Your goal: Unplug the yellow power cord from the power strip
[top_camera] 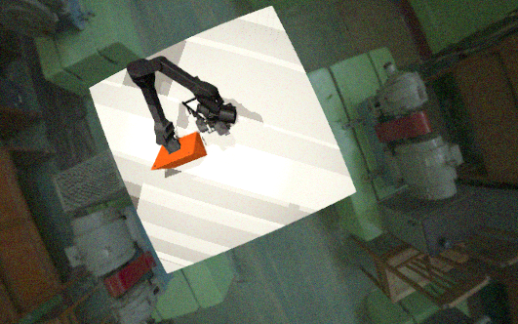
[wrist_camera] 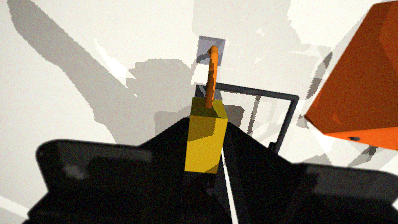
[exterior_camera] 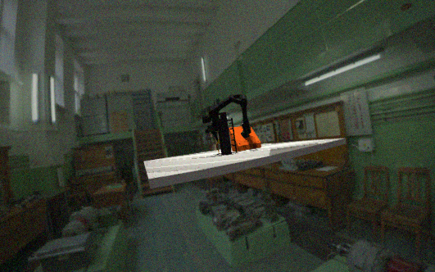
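Closest to the wrist camera, the gripper [wrist_camera: 206, 165] is clamped on the yellow plug [wrist_camera: 205, 142], its two dark fingers pressing the block's sides. The plug's long axis runs straight out from the palm, away from the hand, so any pull has to go back along that same line. It looks like a plain yellow box, brighter on the top face, duller on the side. From its far end the cord [wrist_camera: 212, 75] rises as a thin orange-brown stalk, curling over at the tip in front of a small grey square [wrist_camera: 210, 45] on the table [wrist_camera: 60, 60]; I cannot tell whether that square is the socket. Just beyond the plug, a thin dark frame [wrist_camera: 290, 107] stands on the tabletop. Off to the right sits an orange wedge-shaped block [wrist_camera: 360, 90], near but apart from the plug.

From the top view, the gripper [top_camera: 215, 122] hovers toward the table's upper-left corner, beside the orange block [top_camera: 185, 151]. By my reading, release is not yet made.
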Tool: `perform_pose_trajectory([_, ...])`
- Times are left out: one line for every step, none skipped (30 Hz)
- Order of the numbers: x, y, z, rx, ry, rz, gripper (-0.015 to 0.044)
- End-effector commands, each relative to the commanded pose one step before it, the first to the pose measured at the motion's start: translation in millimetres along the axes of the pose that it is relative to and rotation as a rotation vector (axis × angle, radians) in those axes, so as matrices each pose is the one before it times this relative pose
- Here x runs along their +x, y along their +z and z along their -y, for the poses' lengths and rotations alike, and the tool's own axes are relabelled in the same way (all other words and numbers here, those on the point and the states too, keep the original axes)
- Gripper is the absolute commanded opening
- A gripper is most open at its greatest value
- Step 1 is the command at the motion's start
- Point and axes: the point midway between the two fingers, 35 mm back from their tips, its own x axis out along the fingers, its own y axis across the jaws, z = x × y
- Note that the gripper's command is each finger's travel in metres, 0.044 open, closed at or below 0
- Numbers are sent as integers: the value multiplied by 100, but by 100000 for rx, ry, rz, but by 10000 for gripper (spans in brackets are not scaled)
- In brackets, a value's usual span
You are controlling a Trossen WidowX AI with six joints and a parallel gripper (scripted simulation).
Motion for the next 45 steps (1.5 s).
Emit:
perform_pose_trajectory([-829, 2905, -83, 1392, 403, 5934, 0])
perform_pose_trajectory([-25, 160, 4, 12, 7, 7, 0])
perform_pose_trajectory([-27, 161, 6, 12, 7, 6, 0])
perform_pose_trajectory([-29, 161, 8, 12, 7, 5, 0])
perform_pose_trajectory([-28, 161, 10, 12, 6, 4, 0])
perform_pose_trajectory([-28, 161, 12, 11, 6, 2, 0])
perform_pose_trajectory([-28, 161, 12, 11, 6, 1, 0])
perform_pose_trajectory([-27, 161, 14, 11, 6, -1, 0])
perform_pose_trajectory([-27, 161, 15, 10, 6, -2, 0])
perform_pose_trajectory([-27, 161, 17, 10, 6, -3, 0])
perform_pose_trajectory([-26, 162, 19, 9, 6, -5, 0])
perform_pose_trajectory([-26, 162, 20, 9, 6, -6, 0])
perform_pose_trajectory([-25, 162, 22, 9, 6, -8, 0])
perform_pose_trajectory([-24, 162, 24, 8, 6, -10, 0])
perform_pose_trajectory([-22, 162, 26, 8, 6, -11, 0])
perform_pose_trajectory([-18, 161, 26, 7, 6, -13, 0])
perform_pose_trajectory([82, -183, 39, 20, 18, -104, 26])
perform_pose_trajectory([181, -400, 92, 43, 35, -234, 53])
perform_pose_trajectory([79, -173, 43, 19, 14, -105, 79])
perform_pose_trajectory([29, -63, 16, 7, 5, -39, 105])
perform_pose_trajectory([0, 0, 0, 0, 0, 0, 131])
perform_pose_trajectory([0, 0, 0, 0, 0, 0, 157])
perform_pose_trajectory([0, 0, 0, 0, 0, 0, 184])
perform_pose_trajectory([0, 0, 0, 0, 0, 0, 210])
perform_pose_trajectory([0, 0, 0, 0, 0, 0, 236])
perform_pose_trajectory([0, 0, 0, 0, 0, 0, 263])
perform_pose_trajectory([0, 0, 0, 0, 0, 0, 289])
perform_pose_trajectory([0, 0, 0, 0, 0, 0, 315])
perform_pose_trajectory([0, 0, 0, 0, 0, 0, 341])
perform_pose_trajectory([-46, 188, -22, 3, 5, 35, 367])
perform_pose_trajectory([-94, 389, -40, 6, 9, 68, 394])
perform_pose_trajectory([-147, 629, -52, 6, 12, 94, 420])
perform_pose_trajectory([-165, 735, -40, 1, 10, 87, 440])
perform_pose_trajectory([-190, 891, -20, -7, 7, 72, 440])
perform_pose_trajectory([-218, 1096, 17, -21, 3, 40, 440])
perform_pose_trajectory([-208, 1133, 66, -37, 0, -13, 440])
perform_pose_trajectory([-123, 723, 68, -32, 0, -37, 440])
perform_pose_trajectory([-40, 242, 27, -12, 0, -17, 440])
perform_pose_trajectory([0, 0, 0, 0, 0, 0, 440])
perform_pose_trajectory([0, 0, 0, 0, 0, 0, 440])
perform_pose_trajectory([0, 0, 0, 0, 0, 0, 440])
perform_pose_trajectory([0, 0, 0, 0, 0, 0, 440])
perform_pose_trajectory([0, 0, 0, 0, 0, 0, 440])
perform_pose_trajectory([0, 0, 0, 0, 0, 0, 440])
perform_pose_trajectory([0, 0, 0, 0, 0, 0, 440])
